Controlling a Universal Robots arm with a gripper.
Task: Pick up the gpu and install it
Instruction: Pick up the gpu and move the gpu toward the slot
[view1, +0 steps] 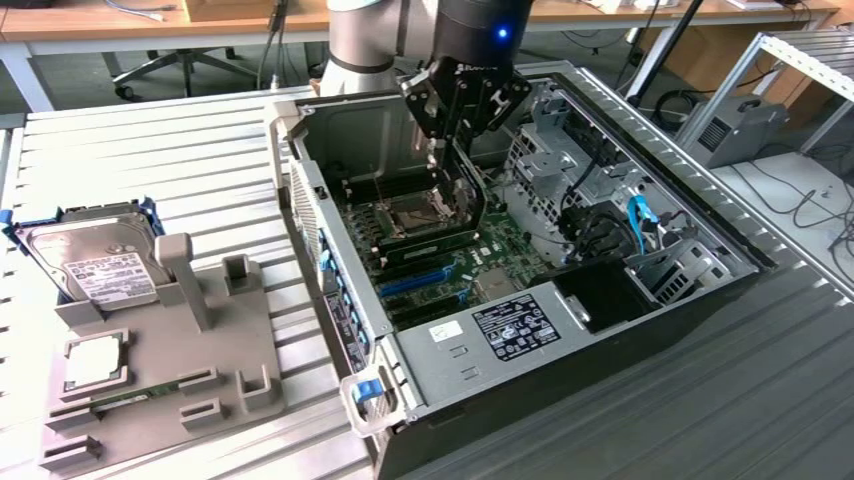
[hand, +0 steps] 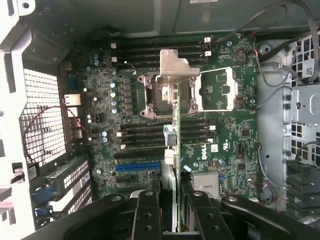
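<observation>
The gripper (view1: 451, 150) (hand: 172, 212) is clamped on the gpu (view1: 462, 200) (hand: 176, 72). The card hangs edge-down at the gripper's 6 o'clock, inside the open case (view1: 304, 195) and over the motherboard (view1: 514, 240). In the exterior view, a hard drive (view1: 94, 262) lies at the case's 9 o'clock.

White "DELL" lettering stands on the green motherboard (hand: 235, 150) in the wrist view, just beside a bank of memory slots. The pincer (view1: 451, 140) carries a short white word on its black body, too small to read. The white label (view1: 514, 325) on the power supply (view1: 447, 365) and the label (view1: 104, 275) on the hard drive (view1: 60, 240) bear fine print that cannot be read.
</observation>
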